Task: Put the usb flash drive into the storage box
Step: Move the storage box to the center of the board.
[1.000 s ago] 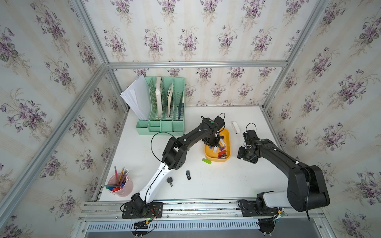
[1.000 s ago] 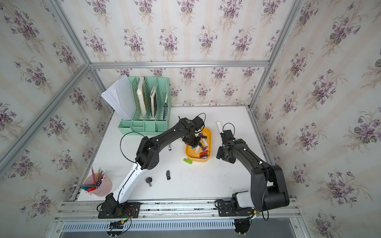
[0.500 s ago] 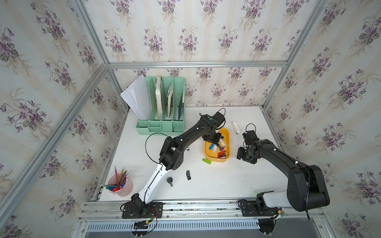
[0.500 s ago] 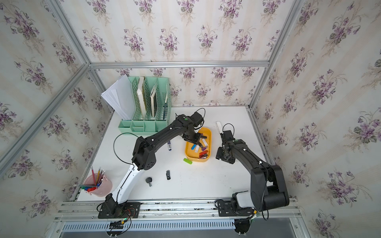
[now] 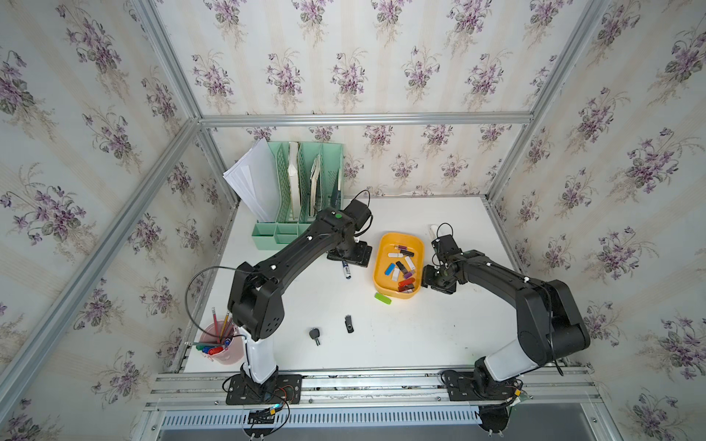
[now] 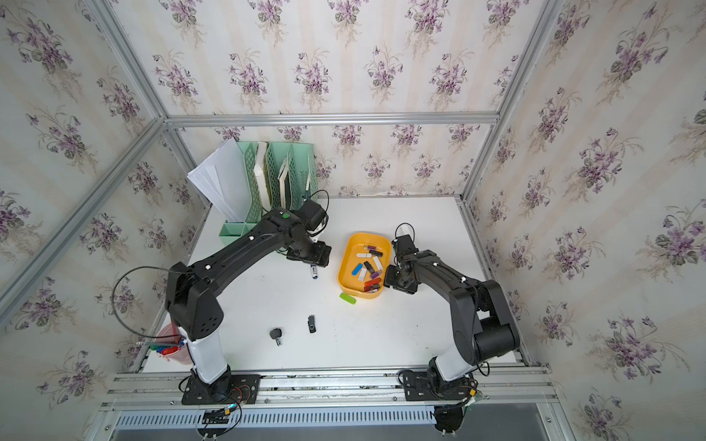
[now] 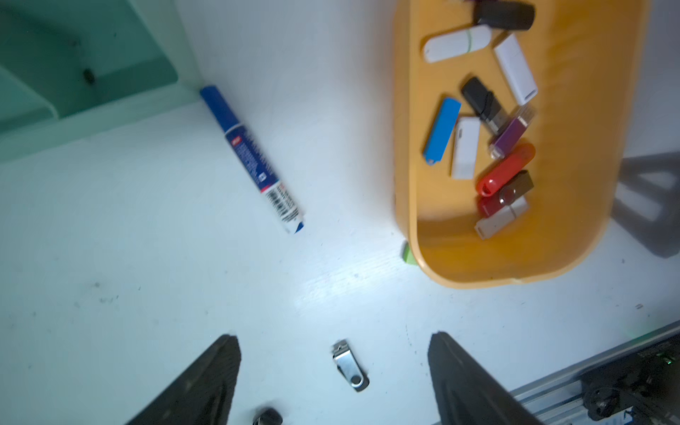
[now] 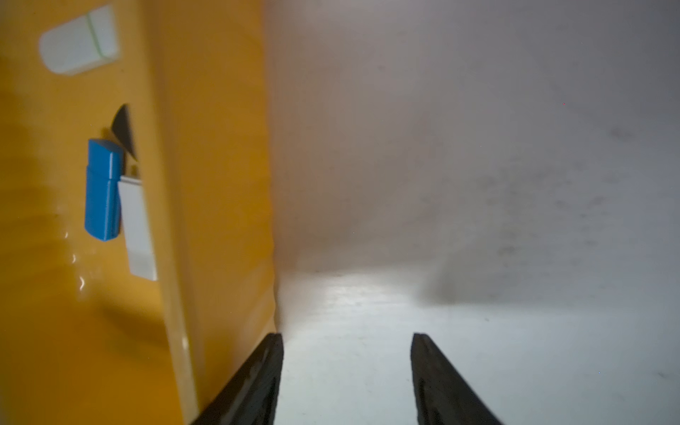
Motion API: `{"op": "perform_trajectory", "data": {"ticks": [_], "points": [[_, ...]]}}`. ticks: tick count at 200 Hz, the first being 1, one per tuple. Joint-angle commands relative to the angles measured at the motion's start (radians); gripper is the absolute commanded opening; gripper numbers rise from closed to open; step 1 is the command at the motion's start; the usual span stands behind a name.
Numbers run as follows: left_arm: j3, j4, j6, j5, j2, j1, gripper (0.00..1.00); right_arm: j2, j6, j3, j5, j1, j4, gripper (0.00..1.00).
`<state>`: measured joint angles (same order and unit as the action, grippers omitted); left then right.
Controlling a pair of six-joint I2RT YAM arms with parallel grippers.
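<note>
The left tool [image 5: 349,255] has let go and pulled back from the storage box [image 5: 416,244] — its jaws are wide apart and empty over a blue marker [image 5: 345,270]. Its usb flash drive must now lie in the box among the other drives [image 5: 400,267]. The right tool [image 5: 435,281] sits half open and empty beside the box. A black drive [image 5: 349,323] waits on the tabletop [image 5: 420,336] — likely next.

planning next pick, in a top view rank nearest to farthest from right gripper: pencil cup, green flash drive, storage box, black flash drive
1. storage box, beside right gripper
2. green flash drive, box's near corner
3. black flash drive, mid-table
4. pencil cup, front left
</note>
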<state>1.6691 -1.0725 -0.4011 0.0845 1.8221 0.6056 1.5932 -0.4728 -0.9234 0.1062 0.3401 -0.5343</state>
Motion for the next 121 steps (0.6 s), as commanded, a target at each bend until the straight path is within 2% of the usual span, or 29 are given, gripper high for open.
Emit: {"op": "perform_trajectory", "data": {"ticks": [1, 38, 85, 91, 121], "points": [[-0.13, 0.043, -0.029, -0.038, -0.097, -0.021, 0.86, 0.049, -0.033, -0.046, 0.019, 0.048, 0.034, 0.61], [-0.318, 0.05, -0.067, -0.054, -0.252, -0.044, 0.87, 0.154, -0.037, -0.164, 0.022, 0.113, 0.029, 0.6], [-0.449, 0.038, -0.089, -0.066, -0.362, -0.073, 0.87, 0.282, 0.002, -0.338, 0.025, 0.19, -0.016, 0.61], [-0.457, 0.037, -0.09, -0.067, -0.369, -0.076, 0.88, 0.288, 0.008, -0.347, 0.023, 0.228, -0.019, 0.61], [-0.479, 0.028, -0.094, -0.073, -0.399, -0.081, 0.88, 0.239, 0.026, -0.311, -0.005, 0.252, -0.014, 0.61]]}}
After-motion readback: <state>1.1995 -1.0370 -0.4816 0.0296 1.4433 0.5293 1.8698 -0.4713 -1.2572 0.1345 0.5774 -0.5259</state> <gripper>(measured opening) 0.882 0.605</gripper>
